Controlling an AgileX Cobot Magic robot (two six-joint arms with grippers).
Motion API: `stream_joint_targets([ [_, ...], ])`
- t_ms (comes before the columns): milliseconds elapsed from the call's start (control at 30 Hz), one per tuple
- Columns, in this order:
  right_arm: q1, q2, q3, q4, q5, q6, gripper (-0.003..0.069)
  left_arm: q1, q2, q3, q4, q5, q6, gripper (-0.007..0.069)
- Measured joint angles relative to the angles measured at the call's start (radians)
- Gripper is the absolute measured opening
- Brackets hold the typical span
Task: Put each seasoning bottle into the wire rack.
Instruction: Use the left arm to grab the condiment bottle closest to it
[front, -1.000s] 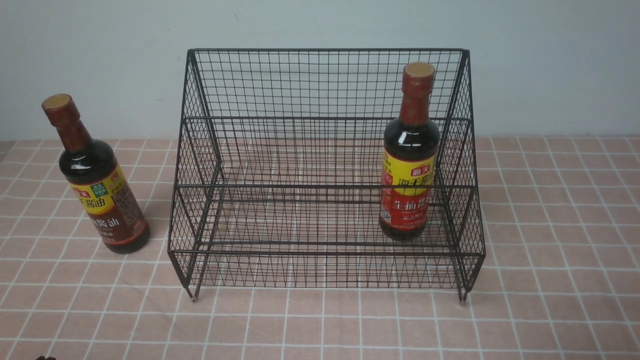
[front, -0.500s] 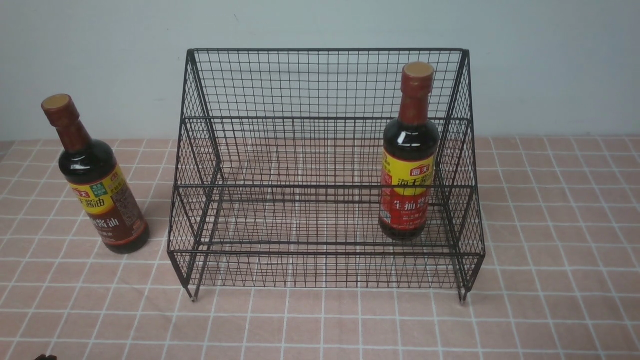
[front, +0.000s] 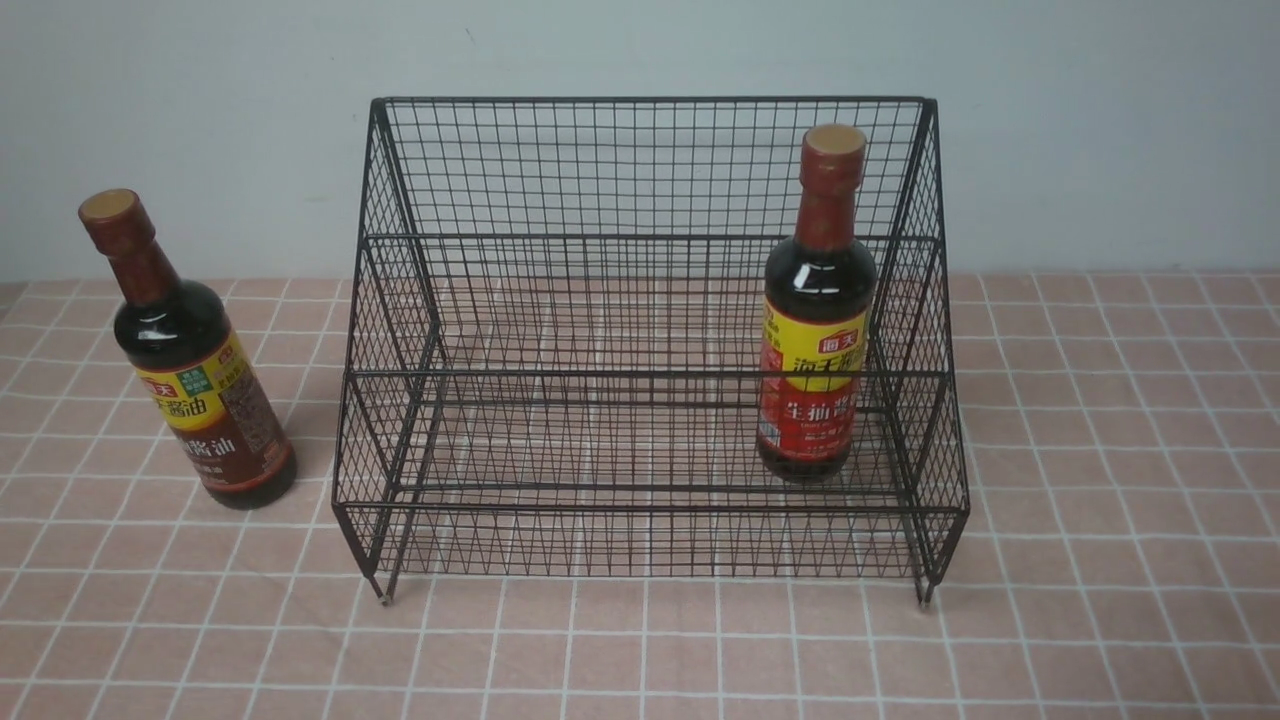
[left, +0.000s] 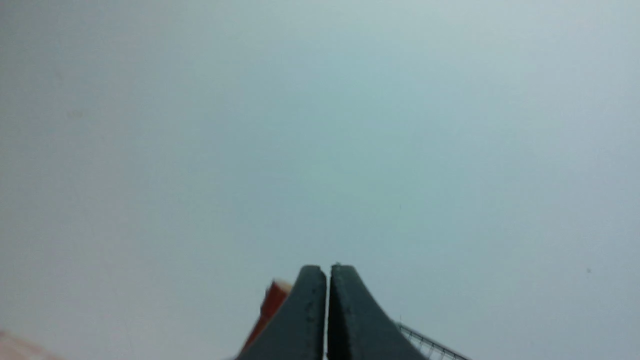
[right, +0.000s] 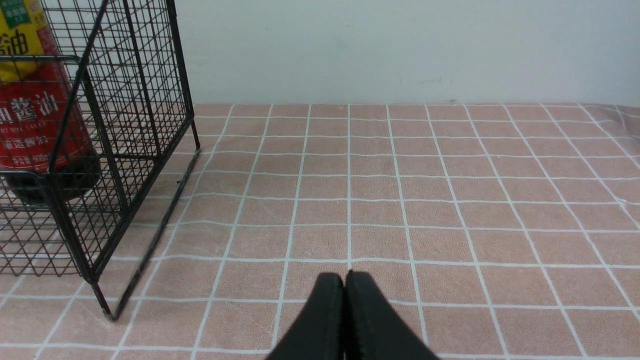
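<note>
Left gripper (left: 327, 270) has its two dark fingers pressed flat together with nothing between them. Its wrist camera looks mostly at the pale wall (left: 320, 125), and a blurred reddish bottle neck (left: 270, 305) with a tan cap shows just behind the fingers. Right gripper (right: 345, 276) is likewise closed on nothing, its tips meeting above the pink checked tablecloth (right: 450, 190), apart from the end panel of the wire rack (right: 135, 125). In the front view the wire rack (front: 400, 330) stands at the middle of the cloth on its small feet, its tall back toward twelve o'clock and the wall. The yellow-and-red bottle (front: 815, 370) stands upright inside the rack on the lower front tier, toward the rack's three o'clock end and close to the sloped side mesh. The yellow-and-brown bottle (front: 205, 400) is outside the rack, on the cloth at the rack's nine o'clock, near the side panel but not touching it. It rests on its base with its neck slanting toward eleven o'clock. Compared with half a second ago, a small dark speck at the seven o'clock corner of the front view is gone. The outer bottle and the rack's nine o'clock edge show a trace further toward nine o'clock. The bottle in the rack stands where it stood.
</note>
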Motion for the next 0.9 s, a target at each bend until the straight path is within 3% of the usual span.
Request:
stream_joint_targets([
  [233,0.0,0.0,0.0,0.0,0.0,0.0,-0.0014,0.0,0.333,-0.199,0.199,-0.003,0.132,-0.0006],
  [467,0.0,0.0,0.0,0.0,0.0,0.0,-0.0014,0.0,0.723,-0.399,0.216,-0.003,0.165,0.0048],
  [600,0.0,0.0,0.0,0.0,0.0,0.0,-0.0014,0.0,0.9,-0.509,0.183,-0.005,0.188,0.0148],
  [633,0.0,0.0,0.0,0.0,0.0,0.0,-0.0014,0.0,0.956,-0.561,0.138,-0.015,0.216,0.0206],
  [733,0.0,0.0,0.0,0.0,0.0,0.0,-0.0014,0.0,1.007,-0.62,0.056,-0.034,0.26,0.0283],
  [767,0.0,0.0,0.0,0.0,0.0,0.0,-0.0014,0.0,1.044,-0.668,-0.022,-0.043,0.303,0.035],
  [900,0.0,0.0,0.0,0.0,0.0,0.0,-0.0014,0.0,1.128,-0.761,-0.127,-0.055,0.418,0.0442],
])
